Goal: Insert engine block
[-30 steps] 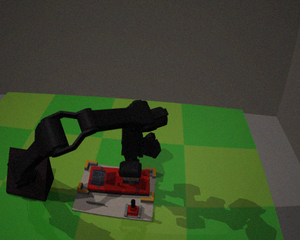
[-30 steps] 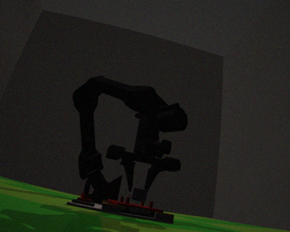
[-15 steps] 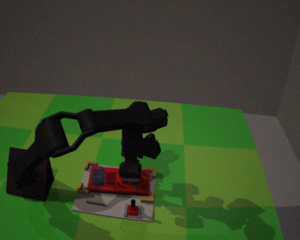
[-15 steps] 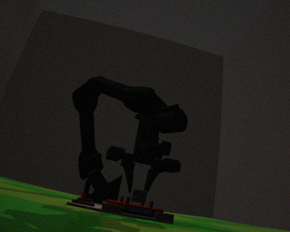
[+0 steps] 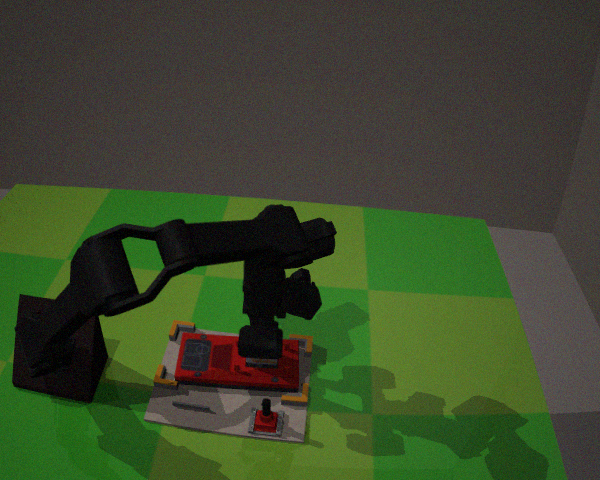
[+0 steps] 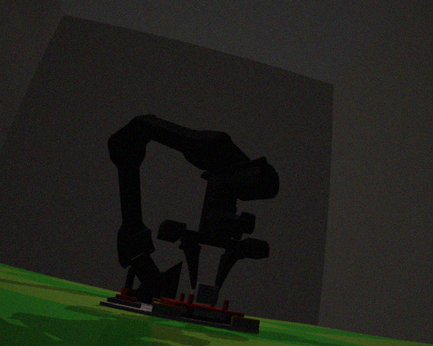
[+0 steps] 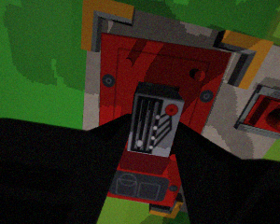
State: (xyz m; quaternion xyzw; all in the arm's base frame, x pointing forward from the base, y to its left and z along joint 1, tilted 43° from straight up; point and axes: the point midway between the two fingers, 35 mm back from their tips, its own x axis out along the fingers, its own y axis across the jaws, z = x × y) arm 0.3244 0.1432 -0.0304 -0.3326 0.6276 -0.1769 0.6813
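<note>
The red car body (image 5: 289,361) (image 6: 232,312) (image 7: 119,58) lies flat between orange corner brackets. My gripper (image 5: 262,356) (image 6: 206,287) (image 7: 152,122) points down over it and is shut on the grey engine block (image 5: 261,362) (image 6: 208,294) (image 7: 170,140). The block looks upright. In the wrist view its top shows dark grooves, pale diagonal bars and a red round cap. In the exterior view its lower edge is right at the body's top surface; I cannot tell whether it is inside the opening. The opening and the rib are hidden beneath the block and gripper.
The grey base board (image 5: 160,410) (image 7: 219,140) carries the body, the orange brackets (image 5: 295,397) (image 7: 94,25) and a red block with a black knob (image 5: 265,421) beside the body. Short red pegs (image 6: 190,298) (image 6: 226,303) stand up close around the engine block.
</note>
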